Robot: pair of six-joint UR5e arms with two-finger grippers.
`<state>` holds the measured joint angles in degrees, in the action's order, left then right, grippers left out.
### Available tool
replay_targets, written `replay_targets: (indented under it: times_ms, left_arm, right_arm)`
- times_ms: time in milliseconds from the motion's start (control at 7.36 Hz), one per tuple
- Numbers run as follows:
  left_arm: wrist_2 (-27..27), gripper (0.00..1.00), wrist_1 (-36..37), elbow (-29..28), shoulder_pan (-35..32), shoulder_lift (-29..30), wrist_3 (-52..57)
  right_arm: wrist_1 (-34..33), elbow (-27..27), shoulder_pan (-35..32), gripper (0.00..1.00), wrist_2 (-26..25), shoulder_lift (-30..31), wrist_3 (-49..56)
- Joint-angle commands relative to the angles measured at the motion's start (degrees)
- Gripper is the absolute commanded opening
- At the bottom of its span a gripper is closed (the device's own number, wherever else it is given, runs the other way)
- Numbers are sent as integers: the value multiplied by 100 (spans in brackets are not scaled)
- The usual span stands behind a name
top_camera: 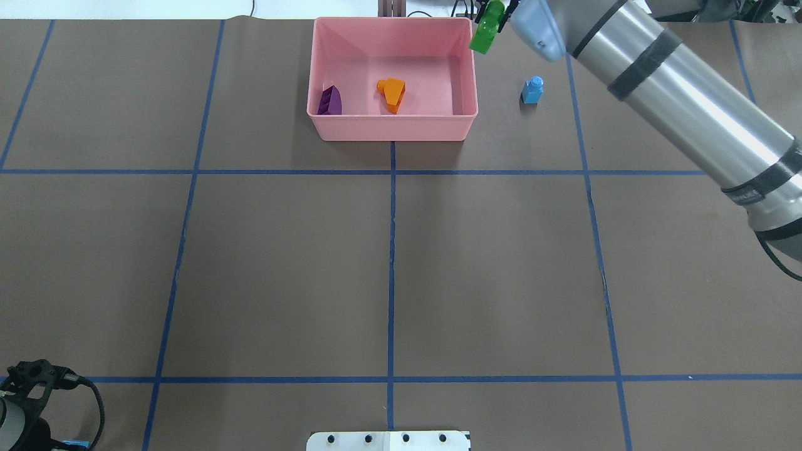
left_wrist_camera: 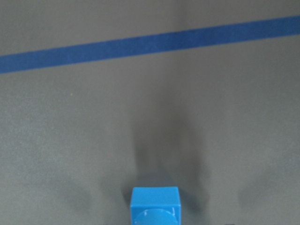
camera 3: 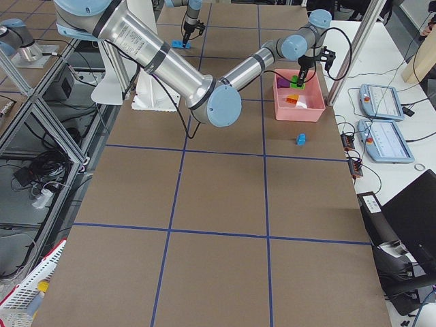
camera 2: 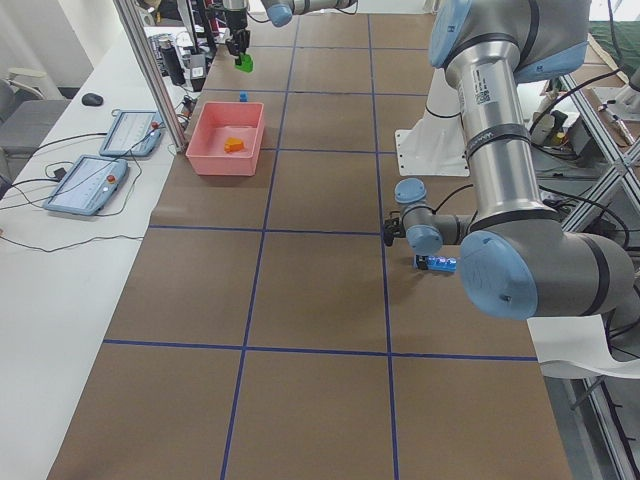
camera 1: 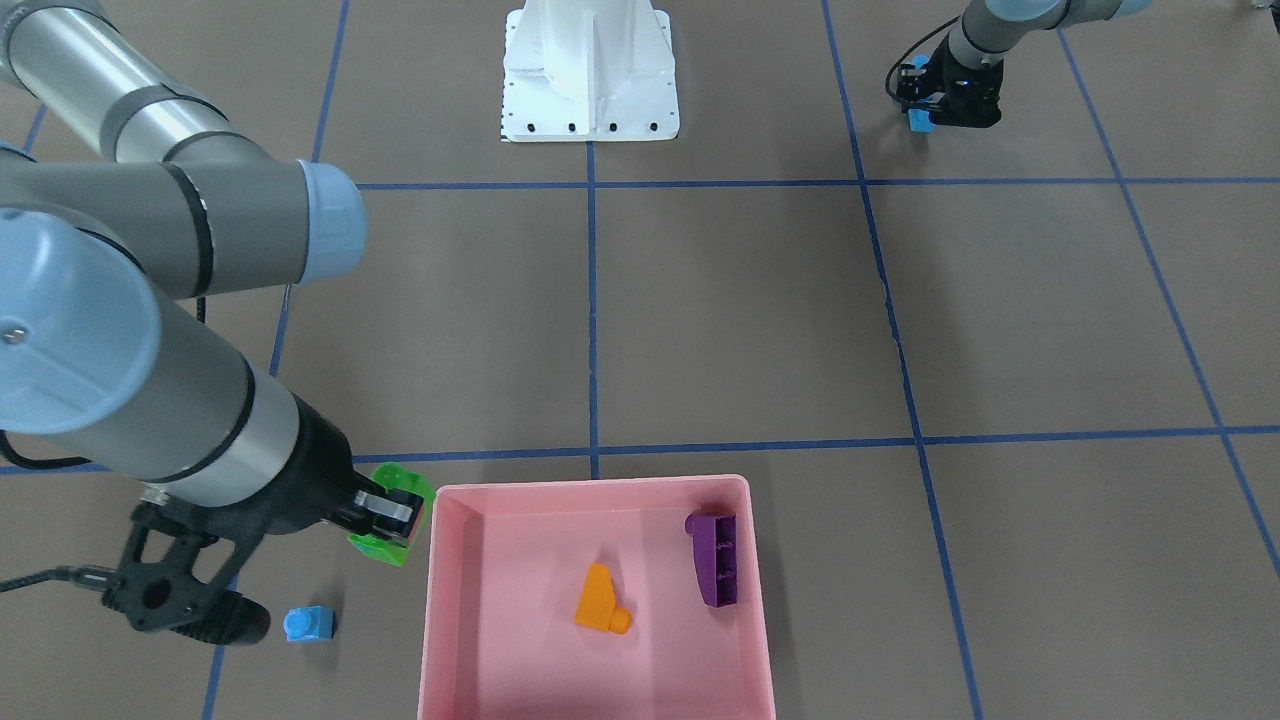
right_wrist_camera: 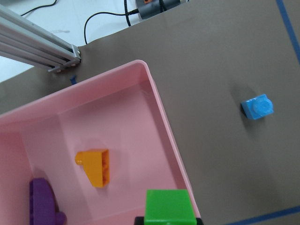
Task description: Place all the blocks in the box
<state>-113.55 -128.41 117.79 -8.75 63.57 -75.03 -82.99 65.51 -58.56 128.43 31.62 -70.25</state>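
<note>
The pink box [camera 1: 438,600] holds the orange sloped block [camera 1: 602,600] and the purple sloped block [camera 1: 715,558]. My right gripper [camera 1: 390,515] is shut on the green block [camera 1: 385,545], held in the air right beside the box's side wall; in the right wrist view the green block [right_wrist_camera: 168,208] hangs over the rim. The small light-blue block [camera 1: 308,624] stands on the table outside the box, near that gripper. Far off, near the robot base, my left gripper [camera 1: 925,112] is closing on the long light-blue block [left_wrist_camera: 154,206], low over the table.
The white robot base [camera 1: 590,70] stands at the table's middle edge. Blue tape lines [camera 1: 592,320] cross the brown tabletop. Beyond the box, a side bench carries tablets [camera 2: 100,180], cables and an aluminium post [camera 2: 150,70].
</note>
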Motion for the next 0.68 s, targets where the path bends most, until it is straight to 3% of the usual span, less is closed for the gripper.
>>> replay_targets:
  times_ms: [0, 136, 272, 408, 544]
  left_arm:
    - [0, 1, 0, 7, 5, -3, -98]
    - [0, 0, -9, 7, 5, -3, -99]
    - [-9, 0, 0, 25, 14, -3, -99]
    - [-18, 0, 0, 121, 5, 6, -108]
    - [-375, 0, 9, 417, -73, -12, -117]
  right_arm:
    - [1378, -1385, 528, 0, -818, -697, -1033]
    - [1669, -1810, 722, 0, -1246, -927, -1061]
    - [1889, -1979, 845, 17, -1476, -938, -1113]
    - [2005, -2007, 907, 99, -1566, -947, -1122]
    - [2006, -1990, 899, 100, -1549, -947, -1131]
